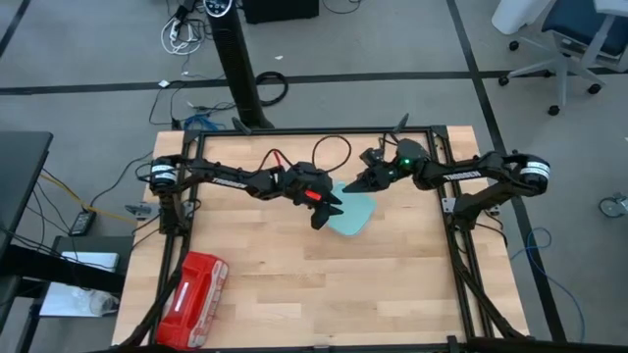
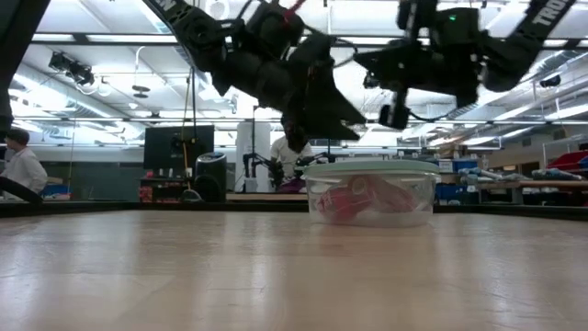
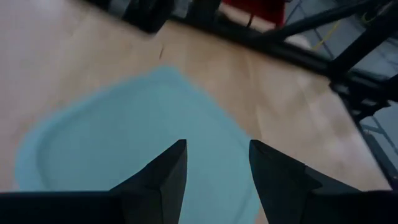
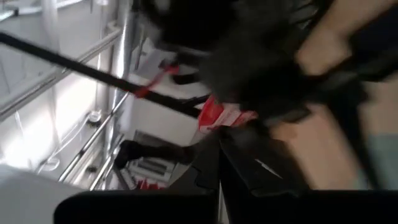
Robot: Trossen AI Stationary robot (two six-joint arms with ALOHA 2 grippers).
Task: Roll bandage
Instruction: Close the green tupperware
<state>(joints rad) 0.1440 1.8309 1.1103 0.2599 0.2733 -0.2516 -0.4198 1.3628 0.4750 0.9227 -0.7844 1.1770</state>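
A clear tub (image 2: 372,204) with a pale teal lid (image 1: 353,212) stands at the table's far middle. Through its wall shows the pink-red bandage (image 2: 354,200), bunched up inside. My left gripper (image 3: 214,158) hangs open just above the lid's left part (image 3: 124,143), slanting down, and the low view shows a gap between it and the lid. My right gripper (image 1: 359,183) is shut and level, above and behind the tub's far edge, holding nothing.
A glossy red plastic case (image 1: 193,297) lies at the table's near left corner. Bare wood spreads across the near half of the table (image 1: 324,294). A black frame rail (image 1: 324,132) runs along the far edge. People show in the room beyond.
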